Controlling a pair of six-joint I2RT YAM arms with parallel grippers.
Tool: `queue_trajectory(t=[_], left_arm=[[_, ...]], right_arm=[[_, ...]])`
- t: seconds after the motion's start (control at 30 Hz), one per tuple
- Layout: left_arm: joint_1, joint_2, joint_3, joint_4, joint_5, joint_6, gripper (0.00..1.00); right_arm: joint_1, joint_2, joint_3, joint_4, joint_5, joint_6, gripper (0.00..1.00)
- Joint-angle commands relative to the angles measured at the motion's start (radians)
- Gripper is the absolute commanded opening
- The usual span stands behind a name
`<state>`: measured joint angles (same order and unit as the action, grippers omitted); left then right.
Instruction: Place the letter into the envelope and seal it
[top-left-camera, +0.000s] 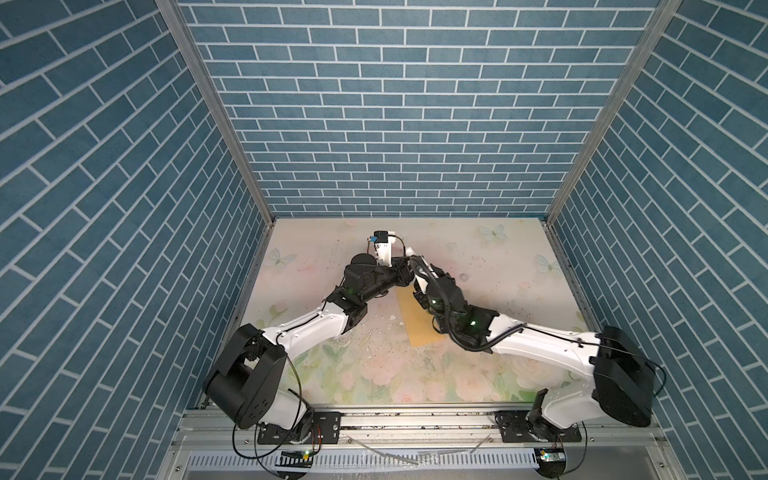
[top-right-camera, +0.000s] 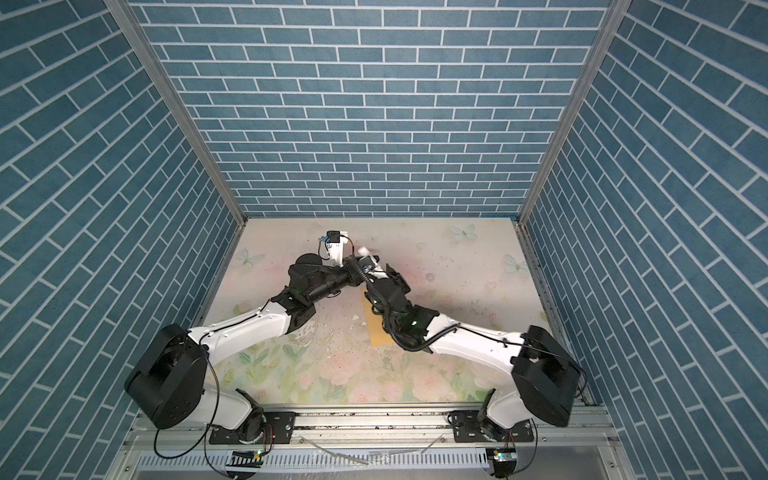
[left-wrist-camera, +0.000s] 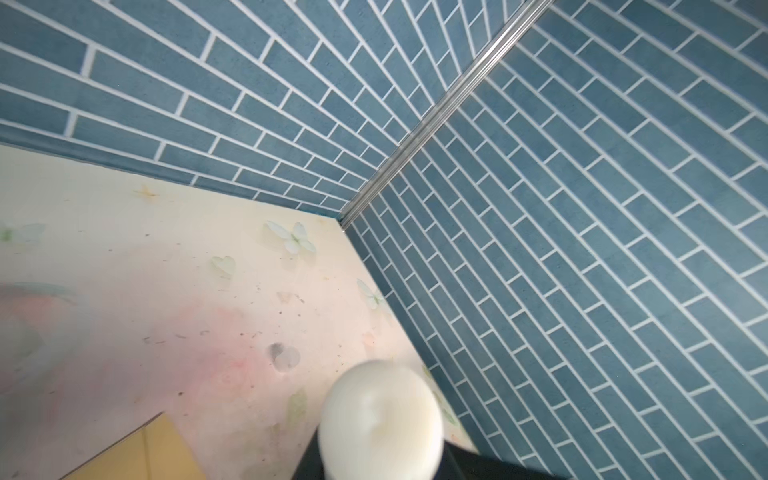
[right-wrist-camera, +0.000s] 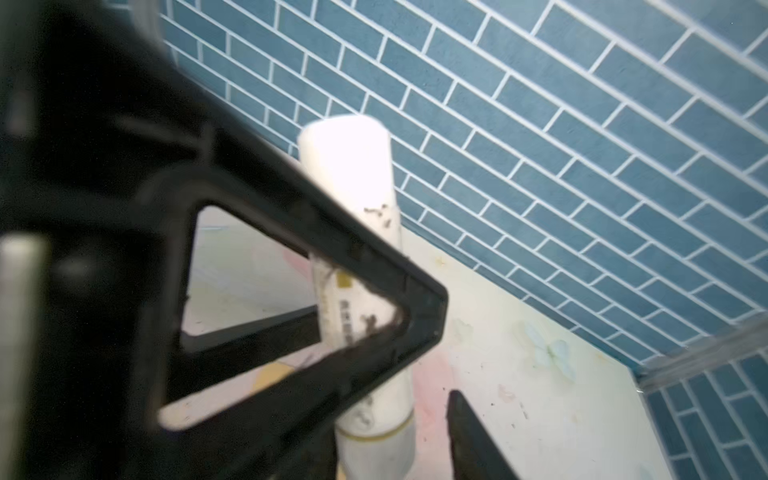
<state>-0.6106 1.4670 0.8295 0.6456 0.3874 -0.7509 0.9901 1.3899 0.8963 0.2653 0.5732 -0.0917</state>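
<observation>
The envelope (top-left-camera: 419, 322), a mustard-yellow paper rectangle, is seen lying flat on the floral tabletop (top-left-camera: 498, 266) near its middle in both top views, partly covered by an arm. The letter cannot be made out.

My count from here: one envelope (top-left-camera: 417, 324), mustard-yellow, flat on the worktop (top-left-camera: 498, 257), partly hidden under the arms in both top views. One white stick (right-wrist-camera: 353, 174), a small cylinder with a printed label; same one shows end-on in the left wrist view. Two arms, so two pincers; I can make out both. One worktop. Letter count: zero that I can make out.
</observation>
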Motion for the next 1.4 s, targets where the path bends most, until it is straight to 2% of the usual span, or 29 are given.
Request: queue_trajectory(t=[0.0,0.07,0.17,0.37,0.6,0.8,0.93,1.27,1.37], left_arm=[[0.004,-0.023,0.012,-0.034,0.075,-0.002,0.0],[0.014,-0.033,0.015,-0.034,0.098,-0.009,0.0],[0.021,-0.044,0.015,-0.024,0.122,-0.021,0.0],[0.022,-0.03,0.014,0.017,0.152,-0.055,0.0],[0.021,-0.02,0.002,0.046,0.159,-0.082,0.0],[0.022,-0.009,0.01,0.049,0.166,-0.083,0.0],[0.022,-0.001,0.01,0.057,0.169,-0.086,0.0],[0.022,-0.004,-0.006,0.059,0.174,-0.091,0.0],[0.022,-0.001,-0.003,0.058,0.174,-0.091,0.0]], right_arm=[[-0.124,-0.138,-0.083,-0.024,-0.425,0.163,0.63],[-0.198,-0.181,-0.133,0.001,-0.633,0.234,0.66],[-0.273,-0.199,-0.175,0.032,-0.84,0.296,0.66],[-0.344,-0.178,-0.214,0.145,-1.058,0.386,0.64],[-0.367,-0.145,-0.223,0.236,-1.115,0.443,0.58],[-0.373,-0.119,-0.207,0.268,-1.122,0.455,0.52],[-0.375,-0.099,-0.201,0.3,-1.124,0.47,0.43],[-0.378,-0.078,-0.204,0.377,-1.139,0.517,0.37],[-0.378,-0.074,-0.193,0.366,-1.143,0.516,0.31]])
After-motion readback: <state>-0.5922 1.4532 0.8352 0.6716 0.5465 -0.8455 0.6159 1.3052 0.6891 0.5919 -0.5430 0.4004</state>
